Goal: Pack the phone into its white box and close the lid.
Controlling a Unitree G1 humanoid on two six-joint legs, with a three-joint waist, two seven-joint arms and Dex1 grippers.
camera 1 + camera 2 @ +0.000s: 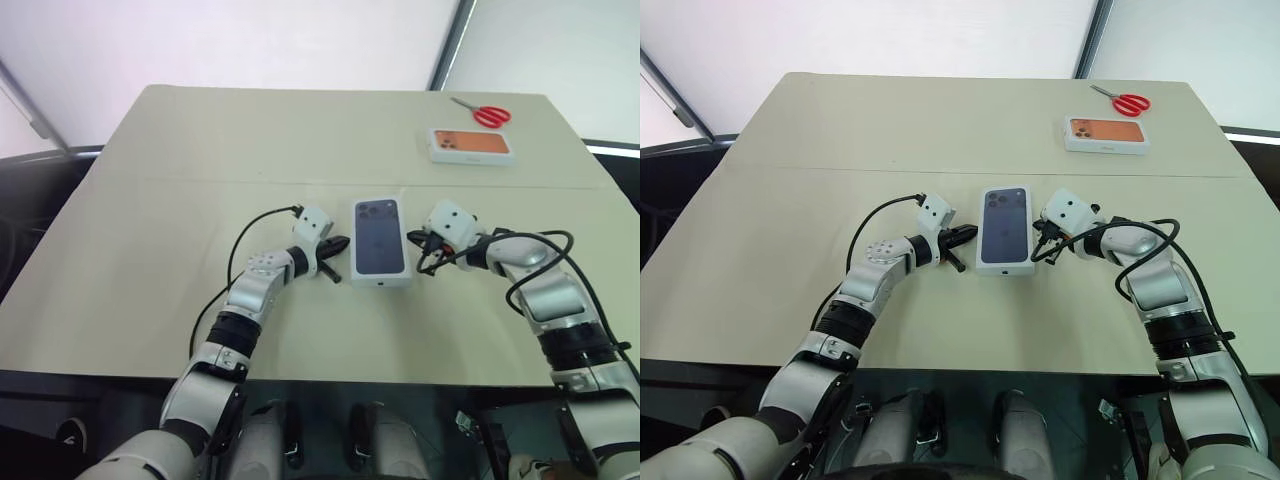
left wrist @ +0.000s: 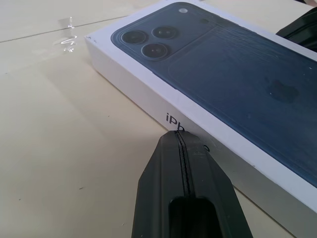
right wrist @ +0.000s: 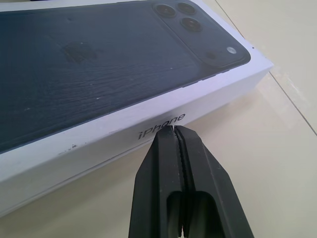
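While both arms reach in over the beige table (image 1: 200, 150), the white box (image 1: 380, 278) lies flat between the two pincers with the lid (image 1: 379, 236) seated on it, the dark blue phone picture facing up and its camera cluster at the far end. No gap shows between lid and base along either long side in the wrist views.

On one long side of the box sits the left gripper (image 1: 338, 243), its two black fingers pressed together with nothing between them. Their joined tips point at the white side wall of the box and, seen from the left wrist camera (image 2: 179, 135), stand right at the printed lettering on that wall; whether they actually touch the card cannot be told.

Opposite it, on the other long side, the right gripper (image 1: 424, 243) is likewise pressed together and empty, its tips aimed at the box's side. From the right wrist camera (image 3: 173, 130) they come up just beside the printed lettering on the wall, very near or touching.

Well beyond the right gripper, toward the far edge of the table, lies a second white box with an orange phone picture (image 1: 471, 145), and just past it a pair of red-handled scissors (image 1: 486, 113).
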